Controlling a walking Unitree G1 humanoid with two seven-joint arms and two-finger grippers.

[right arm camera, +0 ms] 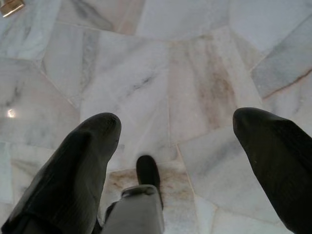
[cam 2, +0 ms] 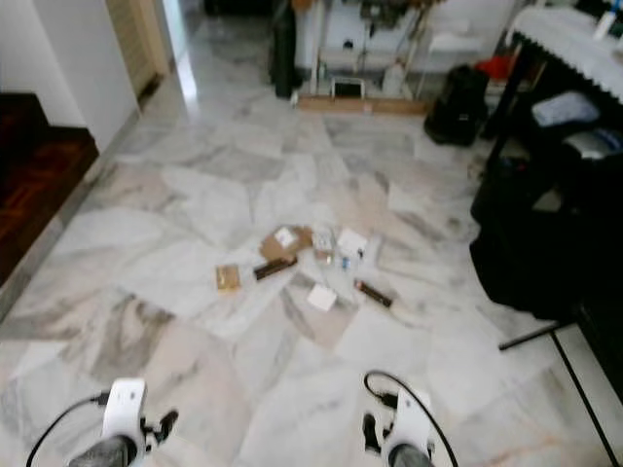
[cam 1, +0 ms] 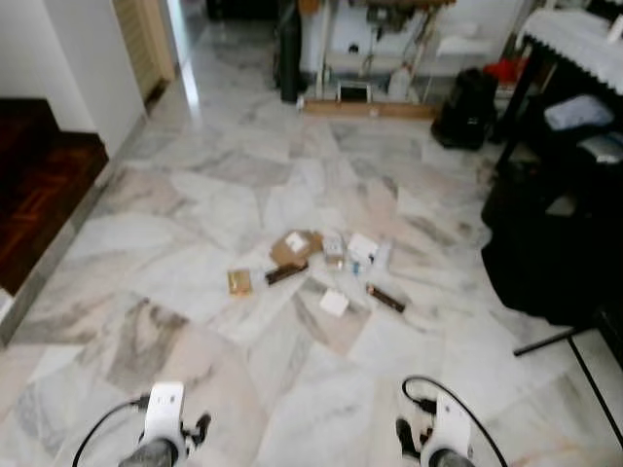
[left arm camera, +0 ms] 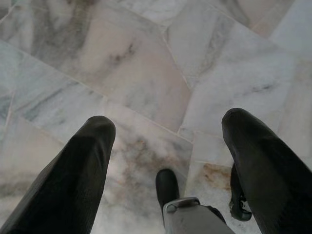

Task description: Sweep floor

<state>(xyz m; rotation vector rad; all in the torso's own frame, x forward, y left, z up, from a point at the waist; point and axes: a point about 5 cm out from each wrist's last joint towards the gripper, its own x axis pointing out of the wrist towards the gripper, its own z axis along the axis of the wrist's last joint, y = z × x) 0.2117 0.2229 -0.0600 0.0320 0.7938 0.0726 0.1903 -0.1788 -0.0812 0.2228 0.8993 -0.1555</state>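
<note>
Left eye view floor: pale veined marble slabs (cam 1: 243, 195), small cardboard scraps (cam 1: 321, 268) scattered mid-room.
Left gripper (left arm camera: 168, 126): fingers spread, empty.
Right gripper (right arm camera: 175, 124): fingers spread, empty.

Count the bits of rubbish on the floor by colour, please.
White pieces: 3 (near piece, box, packet)
Brown pieces: 2 (cardboard, tan square)
Dark bars: 2 (left bar, right bar)
Total: 7, though the blurred cluster may hide more.
</note>
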